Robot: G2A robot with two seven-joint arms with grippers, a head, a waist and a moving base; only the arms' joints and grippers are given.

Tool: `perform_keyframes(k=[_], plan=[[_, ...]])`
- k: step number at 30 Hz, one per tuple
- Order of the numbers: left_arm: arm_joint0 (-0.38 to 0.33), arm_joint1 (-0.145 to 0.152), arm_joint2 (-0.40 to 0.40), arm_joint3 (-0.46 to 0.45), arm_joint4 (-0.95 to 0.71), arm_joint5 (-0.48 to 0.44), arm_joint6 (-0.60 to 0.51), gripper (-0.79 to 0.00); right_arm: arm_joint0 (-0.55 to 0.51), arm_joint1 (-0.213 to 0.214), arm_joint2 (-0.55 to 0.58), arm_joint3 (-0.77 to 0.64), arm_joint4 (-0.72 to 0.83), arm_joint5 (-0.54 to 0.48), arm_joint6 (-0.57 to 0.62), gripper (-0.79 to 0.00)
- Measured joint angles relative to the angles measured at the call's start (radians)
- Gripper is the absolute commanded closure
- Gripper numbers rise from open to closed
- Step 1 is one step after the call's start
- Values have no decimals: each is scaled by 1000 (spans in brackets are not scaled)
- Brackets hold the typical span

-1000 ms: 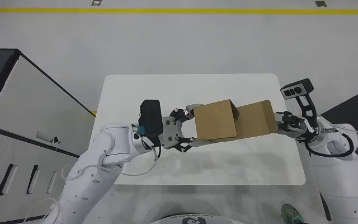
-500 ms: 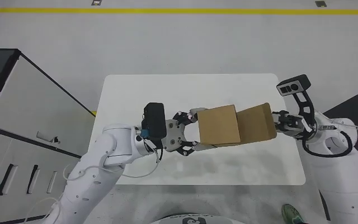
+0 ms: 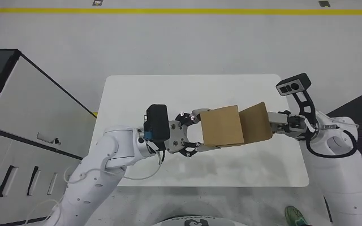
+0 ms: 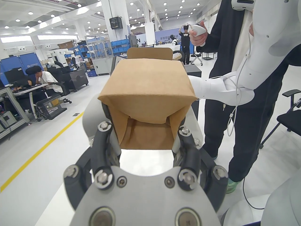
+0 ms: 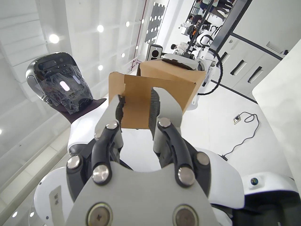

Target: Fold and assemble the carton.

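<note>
Over the bench (image 3: 136, 101), the left gripper (image 3: 198, 132) holds the carton (image 3: 223, 125) between its jaws, the right gripper (image 3: 274, 123) at its far end.

A plain brown cardboard carton (image 3: 222, 125) is held up off the tabletop (image 3: 130, 113), stretched lengthwise above its middle, with one end clamped across its width by the left claw (image 3: 198, 131). That clamped end is seen open in the left wrist view: the body is squared into a tube, the side flaps are pressed in, and a short flap is folded down over the hollow. At the opposite end a long flap is swung outward and tilted, its outer edge met by the right claw (image 3: 275, 122).
</note>
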Motion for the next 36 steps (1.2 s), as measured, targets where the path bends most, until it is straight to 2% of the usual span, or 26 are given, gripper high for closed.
perform_keyframes(k=[2, 4, 11, 17, 22, 24, 25, 26, 29, 32, 36], plan=[[2, 1, -3, -1, 5, 0, 1, 0, -1, 0, 3, -3, 3, 7, -1, -397], [1, 2, -6, -5, 21, -1, -6, 0, -3, 1, 6, -7, 2, 14, -2, -262], [1, 5, -18, -17, 80, 0, -35, 0, -8, 4, 17, -15, -37, 43, -5, -209], [7, 8, -22, -23, 113, 4, -41, 0, -4, 10, 23, -17, -99, 66, 1, -105], [9, 9, -27, -21, 120, 5, -37, 0, 3, 14, 23, -17, -138, 80, 13, -62], [10, 10, -28, -21, 124, 6, -37, 0, 5, 16, 23, -17, -149, 83, 16, -89], [10, 10, -28, -21, 126, 7, -37, 0, 6, 16, 23, -17, -151, 83, 16, -135], [10, 10, -28, -20, 127, 8, -37, 0, 6, 17, 23, -16, -152, 83, 17, -225], [8, 11, -29, -21, 141, 9, -45, 0, 8, 18, 22, -16, -152, 84, 19, -243], [5, 12, -28, -27, 163, 10, -56, 0, 10, 20, 26, -18, -170, 89, 23, -206], [3, 13, -22, -29, 173, 13, -63, 0, 11, 24, 29, -19, -188, 91, 29, -55]])
